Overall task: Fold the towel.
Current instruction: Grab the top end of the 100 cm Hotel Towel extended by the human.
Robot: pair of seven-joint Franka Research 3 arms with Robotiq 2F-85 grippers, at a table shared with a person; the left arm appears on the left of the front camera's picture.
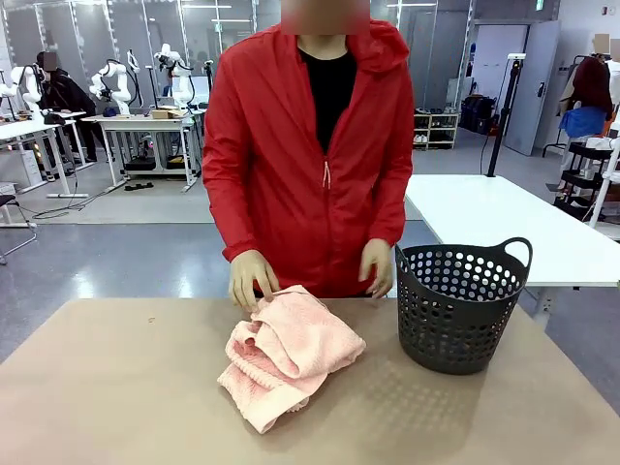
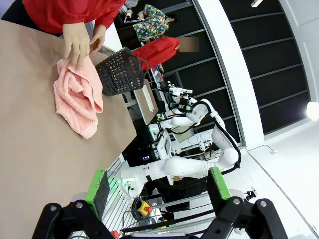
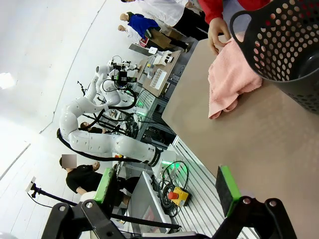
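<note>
Left jaws spread wide, nothing between them, well apart from the towel [image 1: 291,354]. Right jaws likewise spread and empty. Towel lies bunched mid-tabletop [image 1: 116,387], near dark basket [image 1: 460,305], not touching it. Person's one hand [image 1: 252,279] rests on towel's far edge; other hand [image 1: 376,266] at tabletop's far rim.

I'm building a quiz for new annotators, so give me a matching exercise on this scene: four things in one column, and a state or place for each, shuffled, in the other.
Things:
1. towel
2. basket
3. left gripper
4. person's hand nearer the robot's left

States:
A. dark, perforated, standing upright
B. open, holding nothing
C. pink, bunched in a heap
D. resting on the towel's far edge

Pairs: 1-C, 2-A, 3-B, 4-D.
</note>
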